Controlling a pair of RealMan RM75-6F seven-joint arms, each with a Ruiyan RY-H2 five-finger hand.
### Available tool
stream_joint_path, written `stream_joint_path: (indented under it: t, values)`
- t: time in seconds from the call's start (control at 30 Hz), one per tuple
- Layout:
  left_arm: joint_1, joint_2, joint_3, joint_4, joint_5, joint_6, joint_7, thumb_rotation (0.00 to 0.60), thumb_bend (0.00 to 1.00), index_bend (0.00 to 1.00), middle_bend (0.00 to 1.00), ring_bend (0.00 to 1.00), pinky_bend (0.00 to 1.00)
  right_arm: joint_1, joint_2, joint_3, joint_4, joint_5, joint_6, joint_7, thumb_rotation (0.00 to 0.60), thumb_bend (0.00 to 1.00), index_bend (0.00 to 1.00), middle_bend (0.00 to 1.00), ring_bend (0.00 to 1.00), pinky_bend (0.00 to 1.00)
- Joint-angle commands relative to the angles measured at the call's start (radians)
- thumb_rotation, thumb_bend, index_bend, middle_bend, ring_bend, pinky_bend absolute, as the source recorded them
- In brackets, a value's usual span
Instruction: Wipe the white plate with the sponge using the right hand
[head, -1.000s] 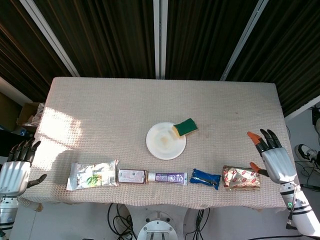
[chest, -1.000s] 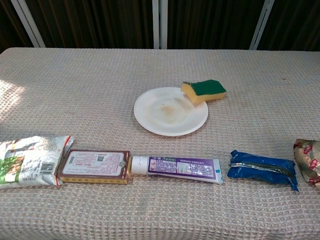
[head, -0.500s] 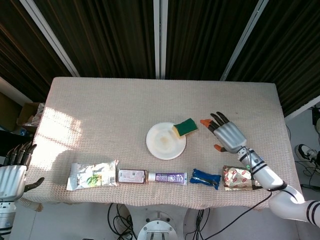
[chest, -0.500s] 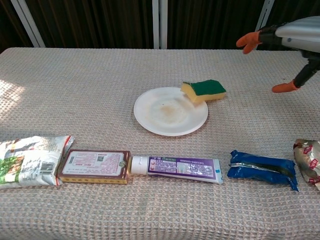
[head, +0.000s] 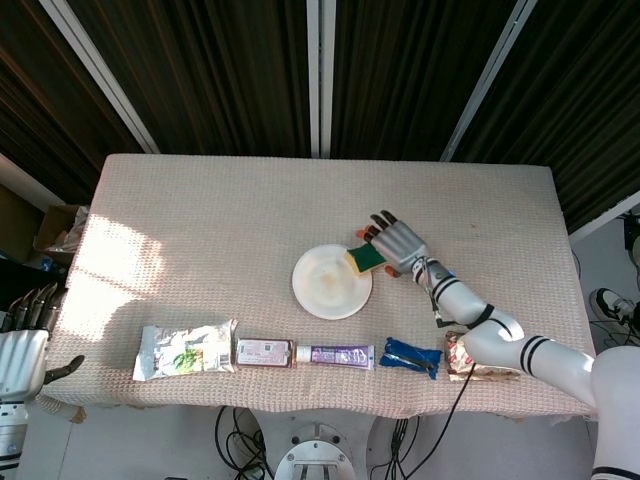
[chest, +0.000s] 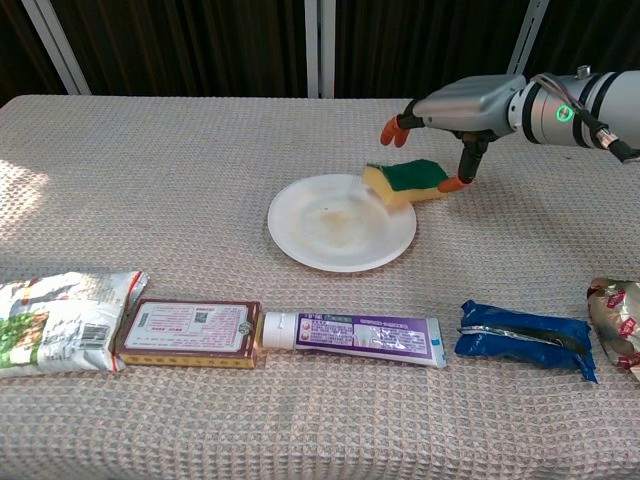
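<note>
Right under the spread, empty right hand (chest: 447, 118) the green-and-yellow sponge (chest: 408, 181) hasn't been grabbed yet, so the stained white plate (chest: 341, 221) is basically unwiped.

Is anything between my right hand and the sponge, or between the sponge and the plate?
Nothing visible. The right hand hovers just above the sponge, fingers spread, one fingertip low beside the sponge's right edge. The sponge overlaps the upper right rim of the white plate, so the way to the plate's stained middle is open.
</note>
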Motion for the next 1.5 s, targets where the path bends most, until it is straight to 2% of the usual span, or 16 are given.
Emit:
stream_joint_path:
  t: [0.03,0.43,0.6,0.83,1.0,1.07,1.17,1.33,1.5]
  values:
    - [-0.001,-0.003,-0.001,0.002,-0.003,-0.004,-0.001,0.600,0.00,0.08,0.04,0.04,0.10,0.010,-0.016,-0.014,0.023,0.006,-0.004,0.012,0.600,0.20,0.19,0.19,0.00,0.00]
    - [0.001,-0.008,-0.003,0.010,-0.007,-0.011,-0.008,0.600,0.00,0.08,0.04,0.04,0.10,0.027,-0.049,-0.043,0.098,0.009,0.013,0.048,0.600,0.20,0.22,0.22,0.00,0.00]
    - [0.001,-0.010,-0.004,0.010,-0.009,-0.014,-0.007,0.600,0.00,0.08,0.04,0.04,0.10,0.041,-0.069,-0.049,0.136,-0.001,0.017,0.065,0.600,0.21,0.26,0.25,0.01,0.00]
    - [0.001,-0.005,-0.006,0.007,-0.012,-0.017,-0.004,0.600,0.00,0.08,0.04,0.04,0.10,0.051,-0.098,-0.060,0.182,-0.028,0.047,0.086,0.600,0.22,0.40,0.33,0.08,0.03]
    - [0.001,-0.003,-0.005,0.005,-0.011,-0.017,-0.005,0.600,0.00,0.08,0.04,0.04,0.10,0.032,-0.089,-0.064,0.176,-0.084,0.169,0.081,0.600,0.26,0.53,0.42,0.16,0.06]
    - [0.002,-0.003,-0.006,0.006,-0.011,-0.017,-0.007,0.600,0.00,0.08,0.04,0.04,0.10,0.025,-0.074,-0.069,0.158,-0.122,0.239,0.047,0.600,0.27,0.55,0.44,0.18,0.06]
    - [-0.001,-0.007,-0.008,0.010,-0.007,-0.016,-0.016,0.600,0.00,0.08,0.04,0.04,0.10,0.021,-0.033,-0.087,0.093,-0.190,0.333,-0.091,0.600,0.28,0.58,0.45,0.20,0.06]
    - [-0.001,-0.016,-0.004,0.023,0.012,-0.010,-0.030,0.600,0.00,0.08,0.04,0.04,0.10,0.036,-0.016,-0.105,0.009,-0.221,0.346,-0.338,0.600,0.28,0.62,0.45,0.22,0.06]
    - [0.010,-0.027,0.001,0.053,0.013,-0.001,-0.066,0.600,0.00,0.08,0.04,0.04,0.10,0.056,-0.083,-0.090,-0.001,-0.171,0.310,-0.511,0.600,0.29,0.63,0.45,0.22,0.06]
